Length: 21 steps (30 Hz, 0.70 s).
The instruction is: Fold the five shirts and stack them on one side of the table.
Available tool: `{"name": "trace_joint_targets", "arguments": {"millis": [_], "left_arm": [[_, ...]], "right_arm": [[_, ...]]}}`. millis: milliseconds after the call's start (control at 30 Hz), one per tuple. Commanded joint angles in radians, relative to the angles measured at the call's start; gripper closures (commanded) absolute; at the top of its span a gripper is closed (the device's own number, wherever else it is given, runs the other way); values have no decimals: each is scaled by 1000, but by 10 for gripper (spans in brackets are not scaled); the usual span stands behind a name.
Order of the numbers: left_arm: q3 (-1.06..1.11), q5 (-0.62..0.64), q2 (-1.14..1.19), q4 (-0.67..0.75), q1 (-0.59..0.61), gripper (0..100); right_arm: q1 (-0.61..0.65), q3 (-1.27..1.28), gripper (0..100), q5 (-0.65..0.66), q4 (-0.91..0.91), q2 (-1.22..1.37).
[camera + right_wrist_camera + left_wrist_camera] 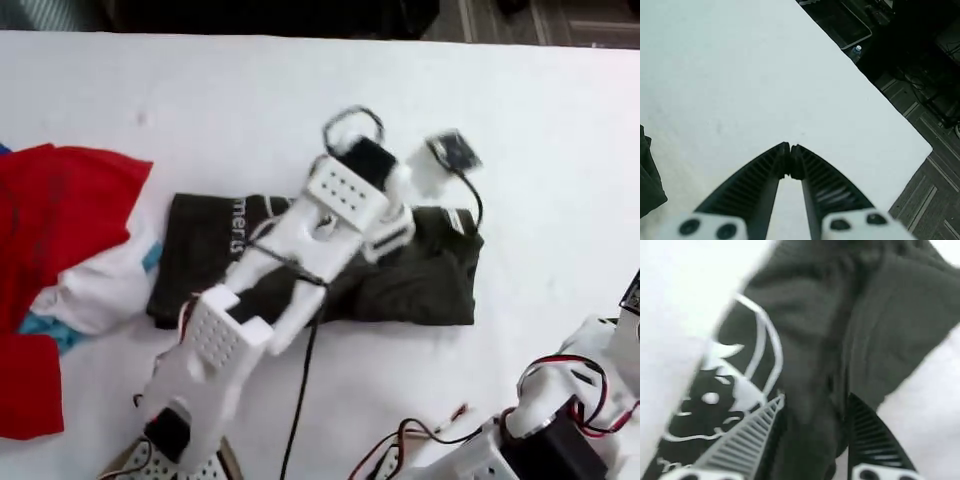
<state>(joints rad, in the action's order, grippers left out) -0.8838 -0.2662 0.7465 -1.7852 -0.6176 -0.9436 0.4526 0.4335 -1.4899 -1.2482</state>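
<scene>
Ribbed fingers on the left gripper stand spread, one on either side of a raised crease in the dark charcoal cotton shirt. The tips are down at the cloth, though I cannot tell whether they press into it, and they have not closed on anything. White printed artwork runs across the fabric beside one finger.

From the high view, that shirt lies as a rough flattened rectangle on the white surface, with the left arm stretched across it. The right gripper has its fingers pressed together tip to tip, holding nothing. It hangs over bare surface well apart from the dark shirt.

A heap of crumpled red, white and teal shirts sits just beside the dark shirt, at the end away from the right gripper.

By my reading the dark shirt will be light, limp and quick to sag, and its layers will slide over one another. The bunched crease offers the thickest bite. A pinch that takes only the top layer would likely peel the fold open, so a deep grab there, or one at a doubled hem, looks safer.
</scene>
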Motion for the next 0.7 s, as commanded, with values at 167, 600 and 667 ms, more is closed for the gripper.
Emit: {"name": "trace_joint_targets", "arguments": {"millis": [167,600,667], "left_arm": [[264,3,-53,130,81,801],[92,158,-193,-3,283,805],[152,189,-246,-3,357,805]], "right_arm": [[-4,-37,980,6,-4,-1],[-5,-41,980,11,-4,-1],[-5,-41,980,11,-4,-1]]}}
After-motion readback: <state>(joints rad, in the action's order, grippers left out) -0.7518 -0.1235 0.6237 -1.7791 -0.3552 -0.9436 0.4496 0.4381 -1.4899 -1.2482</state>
